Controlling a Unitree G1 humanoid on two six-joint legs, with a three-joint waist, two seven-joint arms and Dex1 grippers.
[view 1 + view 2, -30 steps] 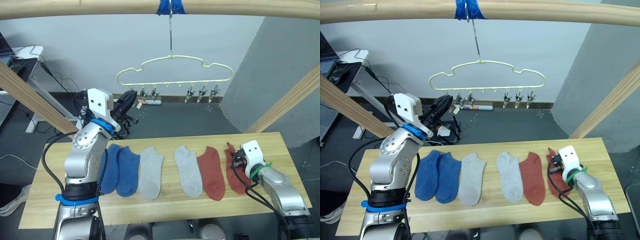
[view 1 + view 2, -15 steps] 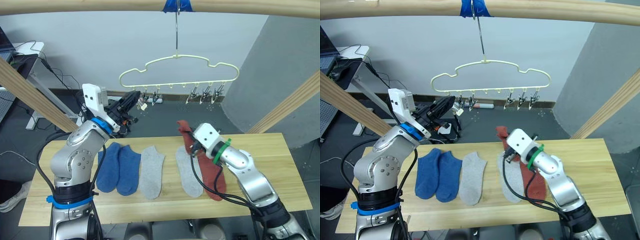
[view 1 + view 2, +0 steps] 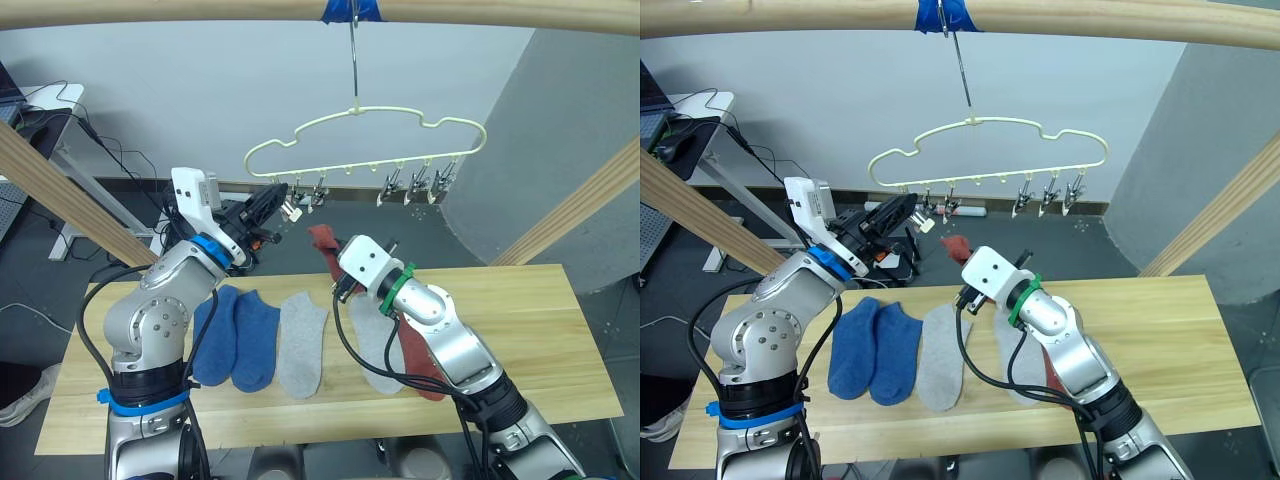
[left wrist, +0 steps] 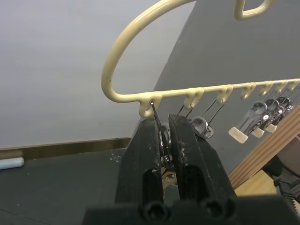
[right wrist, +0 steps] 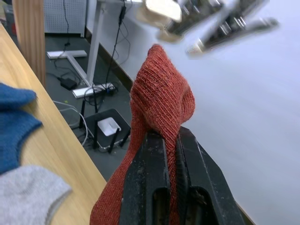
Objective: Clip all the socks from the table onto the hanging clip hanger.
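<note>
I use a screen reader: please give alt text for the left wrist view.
The left end effector is shut on the endmost metal clip of the cream-yellow clip hanger. More clips hang along the hanger's lower bar, against a pale wall and dark floor.

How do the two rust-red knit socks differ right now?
One rust-red sock is held up in the air, pinched in the right gripper near the cream-yellow clip hanger; the other rust-red sock lies flat on the pale wood table. The held one is bunched and folded, the lying one spread out. Both share colour and knit.
</note>
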